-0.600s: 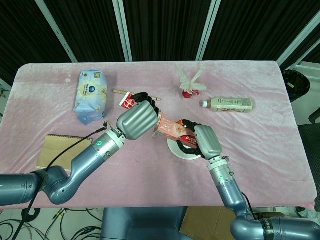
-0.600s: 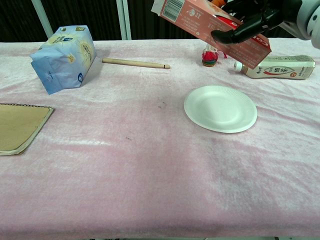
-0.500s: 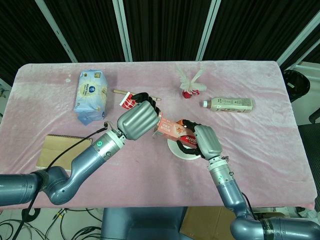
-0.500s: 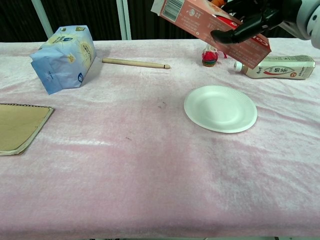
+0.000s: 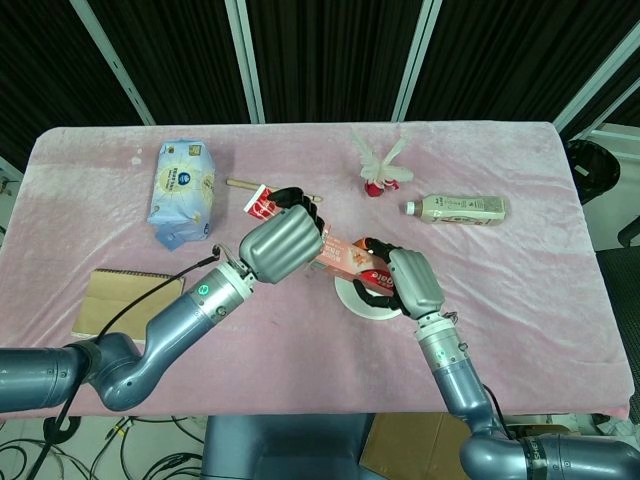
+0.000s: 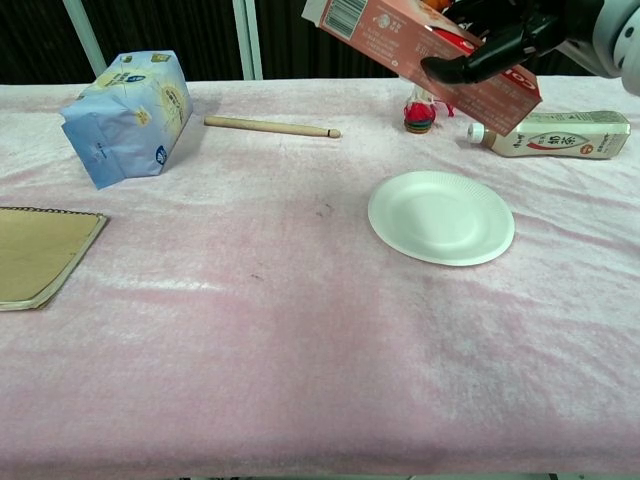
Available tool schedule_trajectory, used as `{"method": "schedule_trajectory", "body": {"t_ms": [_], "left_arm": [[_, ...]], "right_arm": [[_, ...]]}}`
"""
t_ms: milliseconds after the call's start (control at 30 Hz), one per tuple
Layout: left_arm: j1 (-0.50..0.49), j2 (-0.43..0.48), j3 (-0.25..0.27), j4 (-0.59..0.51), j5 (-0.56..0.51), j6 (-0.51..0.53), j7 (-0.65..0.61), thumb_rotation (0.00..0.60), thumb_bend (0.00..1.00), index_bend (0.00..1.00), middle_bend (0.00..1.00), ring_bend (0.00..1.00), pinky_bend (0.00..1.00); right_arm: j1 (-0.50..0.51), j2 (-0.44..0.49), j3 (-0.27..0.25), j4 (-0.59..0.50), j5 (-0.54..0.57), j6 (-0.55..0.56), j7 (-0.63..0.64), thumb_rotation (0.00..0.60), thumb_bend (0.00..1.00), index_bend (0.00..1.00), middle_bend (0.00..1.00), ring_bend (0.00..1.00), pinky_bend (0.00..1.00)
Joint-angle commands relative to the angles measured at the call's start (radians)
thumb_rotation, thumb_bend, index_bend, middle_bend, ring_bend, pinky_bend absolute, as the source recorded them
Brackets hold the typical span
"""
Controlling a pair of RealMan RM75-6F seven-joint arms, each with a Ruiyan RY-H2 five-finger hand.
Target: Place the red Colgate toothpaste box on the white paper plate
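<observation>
Here the right hand (image 5: 408,282) fingers (image 6: 470,66) clasp the toothpaste box (image 6: 420,60) above the paper plate (image 6: 441,217); lower it level, while the left hand (image 5: 282,246), fingers curled, is at the box's other end

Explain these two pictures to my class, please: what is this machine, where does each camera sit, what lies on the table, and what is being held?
This is a robot with two arms, each ending in a mechanical hand. One picture looks down from the robot's head; the other looks forward from its chest, low over the table. In the head view the right hand grips a red toothpaste box, held up in the air and tilted above a white paper plate. The left hand is at the box's other end; whether it grips is unclear. On the pink cloth lie a blue packet, a wooden stick, a brown notebook, a bottle on its side and a small toy.
</observation>
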Motion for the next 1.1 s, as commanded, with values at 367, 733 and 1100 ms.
{"method": "schedule_trajectory", "body": {"t_ms": [367,733,1100], "left_arm": [[-0.017,-0.004,0.002,-0.001,0.000,0.002,0.027,0.600,0.37,0.54,0.66,0.53,0.58],[-0.064,-0.006,-0.007,0.016,0.090,-0.035,0.058,0.600,0.22,0.27,0.30,0.29,0.38],[-0.095,-0.032,-0.067,0.038,0.179,-0.004,0.057,0.600,0.07,0.06,0.02,0.08,0.18]], "right_arm": [[0.003,0.000,0.007,-0.008,0.004,0.003,0.005,0.600,0.47,0.53,0.51,0.46,0.40],[-0.002,-0.031,0.048,-0.006,0.028,0.032,0.061,0.600,0.47,0.53,0.51,0.46,0.40],[-0.037,-0.098,0.133,0.014,0.008,0.128,0.220,0.600,0.47,0.53,0.51,0.46,0.40]]}}
